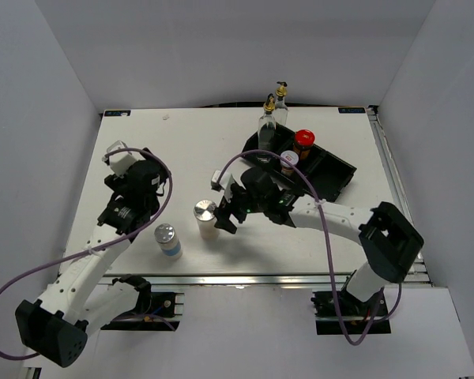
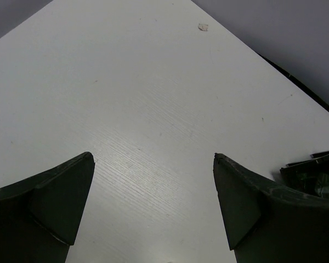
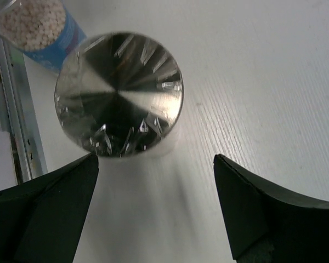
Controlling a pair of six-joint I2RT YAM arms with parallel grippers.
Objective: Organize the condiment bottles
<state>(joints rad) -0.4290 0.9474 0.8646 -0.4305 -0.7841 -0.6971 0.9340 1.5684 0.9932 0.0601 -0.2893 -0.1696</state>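
Observation:
Two silver-capped shakers stand on the white table near the front: one [image 1: 206, 219] with a pale body and one [image 1: 167, 241] with a blue label. My right gripper [image 1: 225, 212] is open just right of the pale shaker. In the right wrist view that shaker's shiny cap [image 3: 119, 93] sits just beyond my open right gripper [image 3: 153, 164], nearer the left finger, with the blue-label shaker [image 3: 35, 24] behind it. Two tall glass bottles with gold pourers [image 1: 280, 99] [image 1: 268, 120], a red-lidded jar [image 1: 303, 142] and a small white-lidded jar [image 1: 289, 162] stand at the black tray [image 1: 332, 175]. My left gripper [image 1: 138, 167] is open and empty over bare table [image 2: 153, 159].
The black compartment tray lies at the back right; its corner shows in the left wrist view [image 2: 312, 167]. A small scrap [image 1: 166, 117] lies near the far edge. A metal rail [image 3: 11, 104] runs along the table's front edge. White walls enclose the table.

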